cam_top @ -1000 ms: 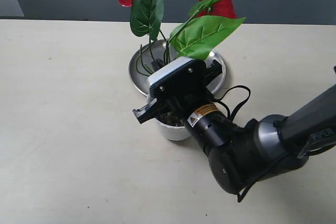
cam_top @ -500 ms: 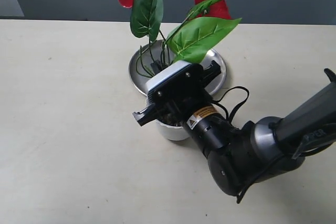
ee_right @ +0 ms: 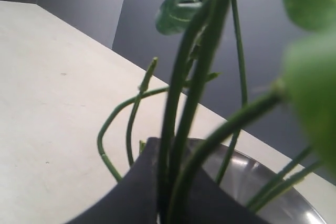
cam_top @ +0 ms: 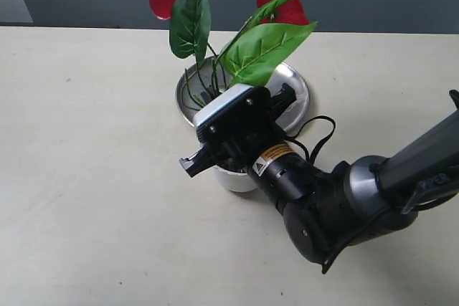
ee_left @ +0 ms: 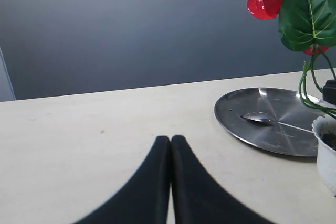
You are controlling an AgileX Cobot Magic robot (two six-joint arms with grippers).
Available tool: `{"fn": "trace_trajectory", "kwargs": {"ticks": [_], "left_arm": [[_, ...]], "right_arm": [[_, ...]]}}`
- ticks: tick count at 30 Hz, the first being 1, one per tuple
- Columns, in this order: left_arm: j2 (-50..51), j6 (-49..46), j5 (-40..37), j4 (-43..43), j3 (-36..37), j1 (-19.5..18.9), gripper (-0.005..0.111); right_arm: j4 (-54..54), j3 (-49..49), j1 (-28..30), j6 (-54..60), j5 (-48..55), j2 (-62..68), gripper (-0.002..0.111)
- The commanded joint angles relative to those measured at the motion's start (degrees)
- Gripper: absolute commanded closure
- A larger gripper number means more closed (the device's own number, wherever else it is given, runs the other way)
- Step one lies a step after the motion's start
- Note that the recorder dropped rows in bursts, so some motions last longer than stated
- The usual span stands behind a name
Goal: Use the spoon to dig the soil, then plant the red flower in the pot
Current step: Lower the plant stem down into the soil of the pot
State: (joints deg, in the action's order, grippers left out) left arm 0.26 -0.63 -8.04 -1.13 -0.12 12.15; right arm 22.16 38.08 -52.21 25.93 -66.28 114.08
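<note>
Small white plastic pot (cam_top: 235, 177) with a scalloped rim stands on the pale worktop (cam_top: 86, 177), just in front of and touching or nearly touching the round steel plate (cam_top: 300, 89). Dark soil (ee_left: 331, 139) shows inside the pot rim in the left wrist view; fill level cannot be judged. The artificial red flower (cam_top: 247, 41), with green stems, broad glossy leaves and two red heart-shaped blooms, rises out of the pot and leans slightly toward the back wall. Right end effector (cam_top: 215, 152) sits directly over the pot mouth, its fingers (ee_right: 142, 182) closed around the bundle of green stems low down, as the right wrist view shows. The plate holds the small silver metal spoon (ee_left: 262, 119), lying flat, bowl toward the plate centre, handle running toward the pot. Left end effector (ee_left: 170, 145) hangs above bare worktop, well apart from the plate, fingers pressed together, holding nothing.
</note>
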Motion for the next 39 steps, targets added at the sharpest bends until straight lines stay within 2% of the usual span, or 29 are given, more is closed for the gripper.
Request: {"fn": "trace_trajectory", "kwargs": {"ticks": [1, 27, 35, 39], "left_arm": [[-0.3, 0.0, 0.7, 0.2, 0.1, 0.4, 0.106], [-0.3, 0.0, 0.7, 0.2, 0.1, 0.4, 0.106], [-0.3, 0.0, 0.7, 0.2, 0.1, 0.4, 0.106], [-0.3, 0.0, 0.7, 0.2, 0.1, 0.4, 0.106]], "right_arm": [[0.0, -0.6, 0.2, -0.1, 7.2, 0.4, 0.108], [1.9, -0.6, 0.1, -2.2, 7.4, -2.9, 0.108], [4.1, -0.6, 0.2, -2.0, -2.9, -2.2, 0.108], [4.2, 0.2, 0.2, -2.0, -3.7, 0.0, 0.108]]}}
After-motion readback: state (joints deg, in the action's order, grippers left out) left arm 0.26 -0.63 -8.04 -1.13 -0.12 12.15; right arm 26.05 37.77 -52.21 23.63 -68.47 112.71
